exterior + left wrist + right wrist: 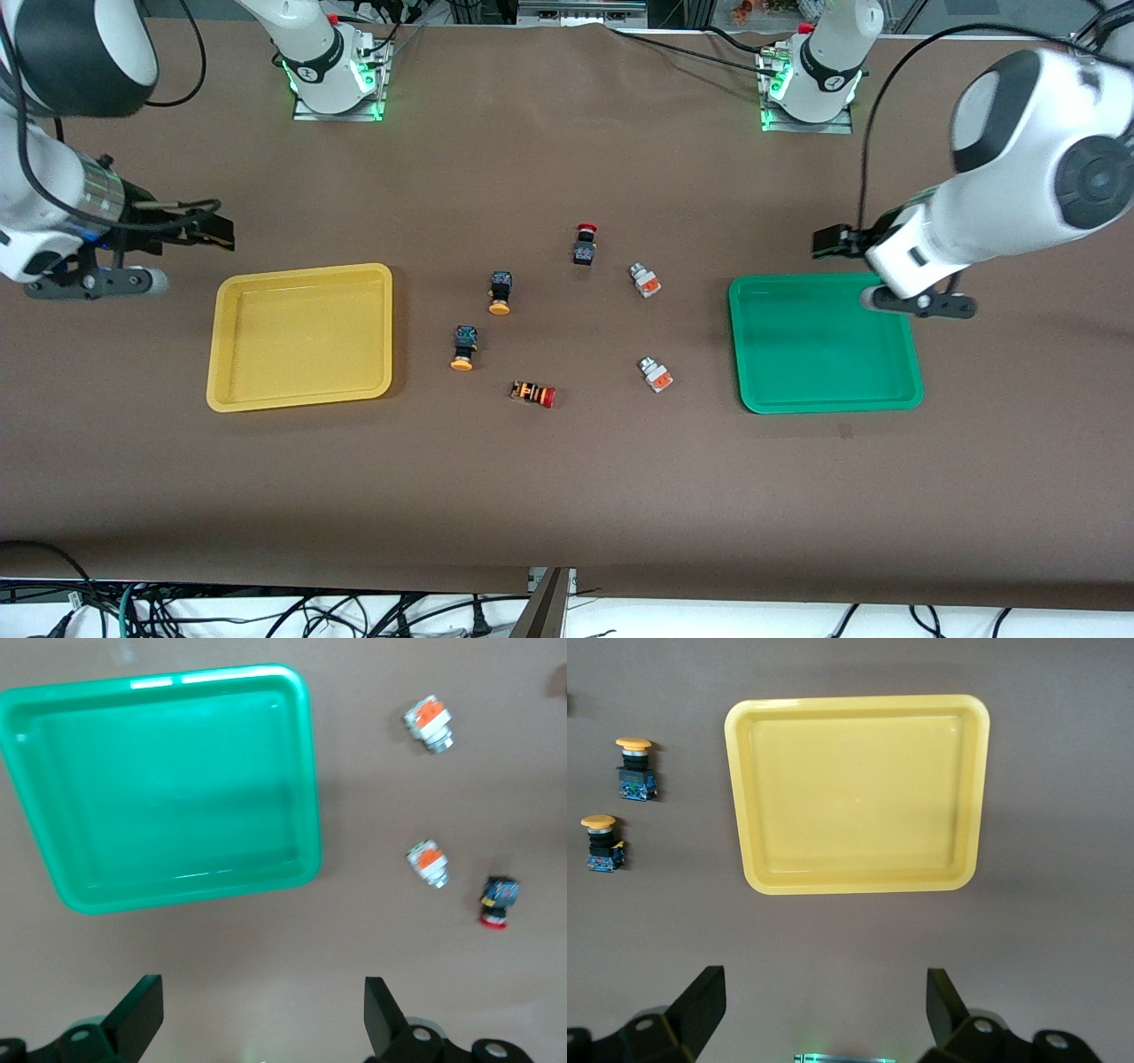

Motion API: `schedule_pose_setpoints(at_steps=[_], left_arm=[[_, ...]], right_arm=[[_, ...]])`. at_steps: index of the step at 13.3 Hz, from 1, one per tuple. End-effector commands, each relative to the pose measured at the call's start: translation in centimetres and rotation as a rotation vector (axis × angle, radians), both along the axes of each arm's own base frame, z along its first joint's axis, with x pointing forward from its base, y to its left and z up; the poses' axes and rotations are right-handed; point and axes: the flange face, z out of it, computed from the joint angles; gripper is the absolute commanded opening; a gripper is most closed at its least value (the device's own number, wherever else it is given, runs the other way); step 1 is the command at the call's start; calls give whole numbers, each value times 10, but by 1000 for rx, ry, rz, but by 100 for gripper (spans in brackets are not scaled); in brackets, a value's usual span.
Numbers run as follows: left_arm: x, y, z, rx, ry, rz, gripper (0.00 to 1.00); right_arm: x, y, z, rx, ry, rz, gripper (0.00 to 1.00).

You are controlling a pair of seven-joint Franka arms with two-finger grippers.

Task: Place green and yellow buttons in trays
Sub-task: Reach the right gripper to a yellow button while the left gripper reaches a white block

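Two black buttons with yellow-orange caps [500, 292] [463, 346] lie mid-table, beside the empty yellow tray [301, 270]. Two white-and-silver buttons with orange parts [645, 280] [656, 375] lie beside the empty green tray [828, 406]. My left gripper [919, 303] hangs open and empty over the green tray's edge at the left arm's end; its wrist view shows the tray [306, 771], both white buttons [429, 724] [428, 862] and the gripper [263, 1010]. My right gripper [93, 282] hangs open and empty beside the yellow tray; its wrist view shows the tray [859, 883], both yellow-capped buttons [634, 769] [602, 842] and the gripper [824, 1005].
A black-bodied red-capped switch [585, 244] stands farther from the front camera than the buttons; it also shows in the left wrist view [497, 900]. An orange-striped red-capped switch [533, 393] lies nearer the camera. Brown table cover all around.
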Motion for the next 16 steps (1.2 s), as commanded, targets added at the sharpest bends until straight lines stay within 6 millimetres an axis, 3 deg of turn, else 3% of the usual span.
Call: schedule_pose_setpoints(at_steps=[1, 5, 7, 10, 12, 16], left_arm=[[6, -49, -35, 2, 17, 82, 100], [13, -106, -88, 24, 6, 244, 100], [4, -139, -126, 43, -1, 314, 100], [-32, -171, -182, 49, -39, 381, 100], [-54, -187, -212, 37, -75, 453, 100], [-109, -204, -270, 38, -88, 448, 100]], right_arm=[[16, 35, -21, 21, -31, 12, 100], [41, 98, -97, 50, -38, -69, 100], [47, 132, -137, 50, -47, -89, 100], [43, 193, -185, 41, -75, -160, 100], [36, 222, -212, 37, -74, -171, 100], [27, 250, -256, 30, -69, -196, 100]])
